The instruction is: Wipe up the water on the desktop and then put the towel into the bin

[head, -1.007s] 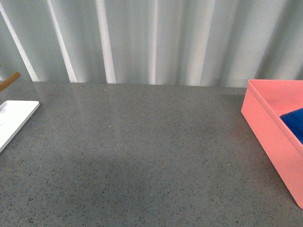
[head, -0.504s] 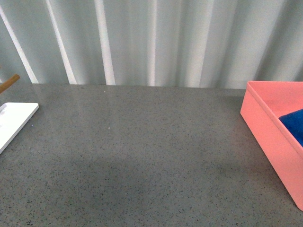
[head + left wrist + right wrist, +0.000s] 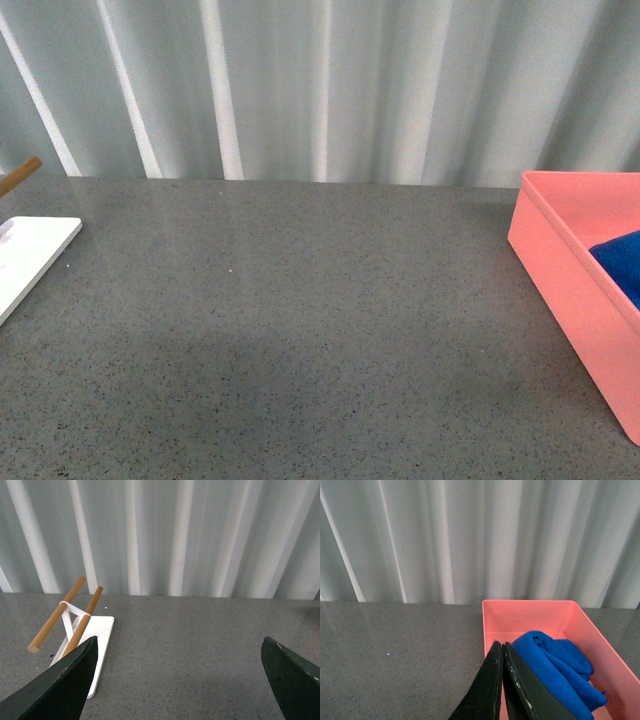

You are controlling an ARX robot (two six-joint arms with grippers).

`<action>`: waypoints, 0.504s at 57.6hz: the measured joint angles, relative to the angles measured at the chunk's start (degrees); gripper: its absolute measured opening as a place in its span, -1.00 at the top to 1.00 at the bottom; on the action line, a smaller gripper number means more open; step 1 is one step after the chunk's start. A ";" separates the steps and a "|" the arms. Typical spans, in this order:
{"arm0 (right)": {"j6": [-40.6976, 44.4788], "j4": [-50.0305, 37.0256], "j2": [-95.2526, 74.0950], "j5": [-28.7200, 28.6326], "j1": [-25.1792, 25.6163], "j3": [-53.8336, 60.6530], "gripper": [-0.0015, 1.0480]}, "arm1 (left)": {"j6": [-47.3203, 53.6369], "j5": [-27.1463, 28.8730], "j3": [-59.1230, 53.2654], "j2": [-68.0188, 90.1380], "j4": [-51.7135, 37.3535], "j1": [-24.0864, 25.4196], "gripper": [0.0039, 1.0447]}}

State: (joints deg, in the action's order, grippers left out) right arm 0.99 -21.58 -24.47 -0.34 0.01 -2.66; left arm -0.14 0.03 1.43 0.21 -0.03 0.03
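The blue towel (image 3: 555, 662) lies crumpled inside the salmon-pink bin (image 3: 530, 607); in the front view the bin (image 3: 560, 260) stands at the right edge with a corner of the towel (image 3: 622, 262) showing. My right gripper (image 3: 502, 647) is shut and empty, held above the bin's near wall, apart from the towel. My left gripper (image 3: 180, 652) is open and empty above the grey speckled desktop (image 3: 190, 640). Neither arm shows in the front view. The desktop (image 3: 300, 300) looks dry.
A flat white tray (image 3: 25, 260) with a wooden-rod rack (image 3: 65, 615) stands at the left of the desktop. A white corrugated wall (image 3: 320, 90) runs along the far edge.
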 joint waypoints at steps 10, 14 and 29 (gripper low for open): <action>-0.02 0.57 3.21 0.07 0.00 1.25 0.93 | 0.00 0.00 0.00 0.00 0.00 0.00 -0.88; -0.02 1.81 4.79 0.07 0.00 1.27 0.93 | 0.00 0.00 0.00 0.00 0.00 0.00 -0.88; -0.07 7.06 10.12 0.09 0.00 1.29 0.93 | 0.00 0.00 0.00 0.00 0.00 0.00 -0.88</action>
State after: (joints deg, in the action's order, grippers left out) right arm 0.93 -14.52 -14.35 -0.25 0.01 -1.37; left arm -0.14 0.03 1.43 0.21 -0.03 0.03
